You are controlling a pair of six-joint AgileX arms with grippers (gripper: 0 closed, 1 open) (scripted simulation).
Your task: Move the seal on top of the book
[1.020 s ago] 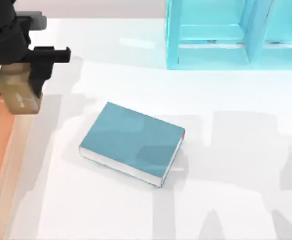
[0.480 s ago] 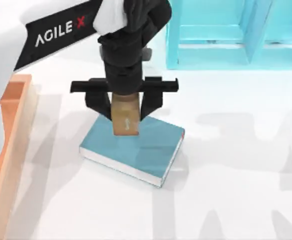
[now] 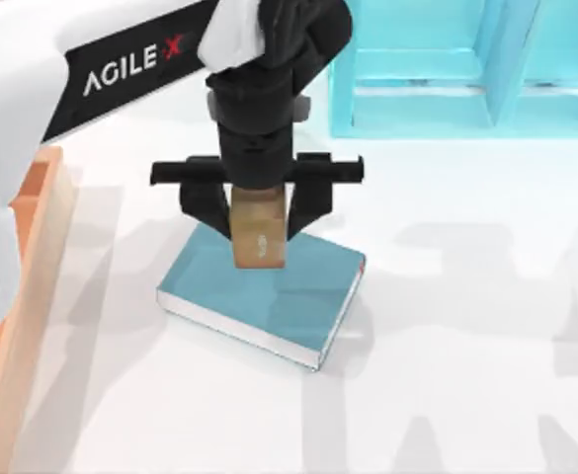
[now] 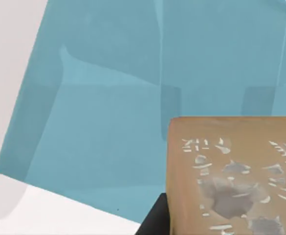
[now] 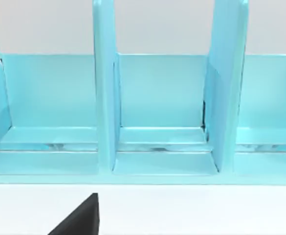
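Note:
The teal-blue book (image 3: 289, 296) lies flat near the middle of the table, white page edges toward the front. Above its far part hangs the tan wooden seal (image 3: 259, 235), held upright between the black fingers of my left gripper (image 3: 258, 212), which is shut on it. In the left wrist view the seal's marked upper face fills the near corner, with the book's cover (image 4: 113, 107) spread beneath it. I cannot tell whether the seal touches the cover. A dark fingertip (image 5: 79, 218) of the right arm shows in the right wrist view.
A bright cyan shelf unit (image 3: 447, 69) stands at the back right of the table; its compartments (image 5: 157, 98) face the right wrist camera. An orange-brown wooden tray (image 3: 32, 257) runs along the left edge. White tabletop lies open in front and to the right of the book.
My left gripper carried the seal from above the tray at the far left rightward to over the book; in the last half second it shifted only slightly right.

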